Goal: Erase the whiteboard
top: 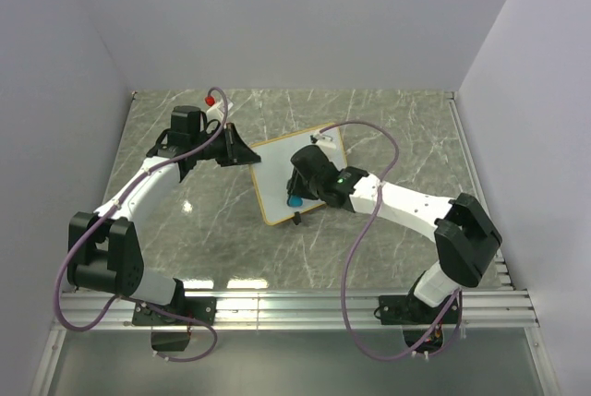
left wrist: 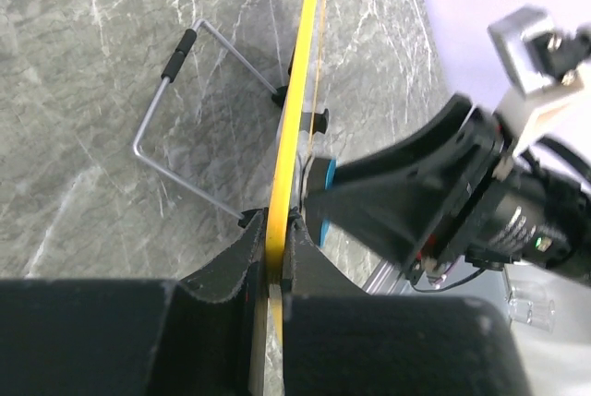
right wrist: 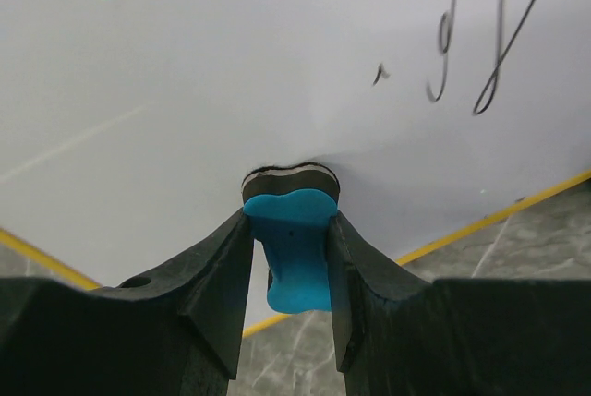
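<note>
The whiteboard (top: 277, 174), white with a thin tan frame, stands tilted mid-table. My left gripper (top: 247, 156) is shut on its left edge; the left wrist view shows the yellow frame edge (left wrist: 294, 91) pinched between the jaws, and my left gripper (left wrist: 274, 230) around it. My right gripper (top: 295, 195) is shut on a small blue eraser (right wrist: 294, 248), whose dark felt pad presses on the white board face (right wrist: 185, 64). Black scribbles (right wrist: 480, 45) remain at the upper right in the right wrist view. My right gripper (right wrist: 291, 230) holds the eraser near the board's lower edge.
A wire stand (left wrist: 175, 128) with black rubber tips props the board from behind. A small red fitting sits on my left arm's wrist. Grey walls close the table on three sides. An aluminium rail (top: 305, 304) runs along the near edge.
</note>
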Motion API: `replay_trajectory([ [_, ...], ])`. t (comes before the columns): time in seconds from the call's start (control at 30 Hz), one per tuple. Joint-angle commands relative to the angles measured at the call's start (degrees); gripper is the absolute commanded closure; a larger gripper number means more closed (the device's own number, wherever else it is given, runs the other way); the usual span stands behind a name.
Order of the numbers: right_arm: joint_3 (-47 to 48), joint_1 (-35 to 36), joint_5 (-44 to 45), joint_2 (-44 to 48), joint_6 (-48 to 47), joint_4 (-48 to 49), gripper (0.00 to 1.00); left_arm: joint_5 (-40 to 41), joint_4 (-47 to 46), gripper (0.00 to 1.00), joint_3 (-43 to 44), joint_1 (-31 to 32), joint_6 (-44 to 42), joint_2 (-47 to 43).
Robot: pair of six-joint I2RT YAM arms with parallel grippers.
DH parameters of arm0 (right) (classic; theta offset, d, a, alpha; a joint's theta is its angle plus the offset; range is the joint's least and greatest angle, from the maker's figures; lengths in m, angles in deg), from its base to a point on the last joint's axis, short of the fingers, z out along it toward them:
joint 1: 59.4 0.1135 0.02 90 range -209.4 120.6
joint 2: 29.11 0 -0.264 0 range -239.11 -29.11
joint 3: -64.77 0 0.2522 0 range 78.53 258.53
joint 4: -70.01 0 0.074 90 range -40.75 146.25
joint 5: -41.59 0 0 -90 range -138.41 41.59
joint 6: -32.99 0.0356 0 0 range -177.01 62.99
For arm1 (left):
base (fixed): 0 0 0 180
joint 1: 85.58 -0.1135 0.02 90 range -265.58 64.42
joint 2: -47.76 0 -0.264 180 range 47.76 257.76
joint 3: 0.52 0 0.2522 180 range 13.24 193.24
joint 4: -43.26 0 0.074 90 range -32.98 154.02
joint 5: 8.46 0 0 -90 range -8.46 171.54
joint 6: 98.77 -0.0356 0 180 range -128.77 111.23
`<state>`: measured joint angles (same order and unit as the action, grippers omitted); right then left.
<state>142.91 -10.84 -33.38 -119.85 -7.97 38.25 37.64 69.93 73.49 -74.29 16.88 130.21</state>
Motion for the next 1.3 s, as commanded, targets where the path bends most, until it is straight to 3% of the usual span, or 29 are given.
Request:
replay_trajectory([
  [0.0, -2.15, 0.93, -2.9, 1.09, 1.5, 1.21, 1.0, 1.45, -0.07, 1.0, 0.92, 0.49, -1.74, 0.6],
  [0.1, -1.37, -0.03, -1.67, 0.13, 0.98, 0.34, 1.0, 1.45, -0.25, 1.0, 0.66, 0.49, -1.57, 0.43],
  [0.37, 1.71, -13.64, -2.37, -2.51, 0.71, 0.69, 1.0, 1.71, 0.98, 1.0, 1.36, 0.49, -2.18, 0.07],
  [0.47, 2.24, -15.68, -2.37, -3.83, -0.69, 0.07, 1.0, 1.8, 1.77, 1.0, 1.89, 0.49, -2.71, 0.25],
  [0.67, -3.73, -14.46, -4.3, -1.9, 1.31, 2.18, 1.0, 1.89, 0.89, 1.0, 1.28, 0.49, -2.45, 0.43],
  [0.83, -6.9, -8.32, -5.0, 0.03, 3.26, 3.5, 1.0, 1.63, -0.16, 1.0, 0.92, 0.49, -2.01, 1.13],
  [1.03, -1.2, -4.96, -4.4, -1.19, 1.94, 1.74, 1.0, 1.45, -0.51, 1.0, 1.01, 0.49, -2.09, 2.18],
  [1.27, 4.43, -9.17, -3.51, -3.38, 0.98, 2.79, 1.0, 1.62, 0.72, 1.0, 1.19, 0.49, -2.53, 1.22],
])
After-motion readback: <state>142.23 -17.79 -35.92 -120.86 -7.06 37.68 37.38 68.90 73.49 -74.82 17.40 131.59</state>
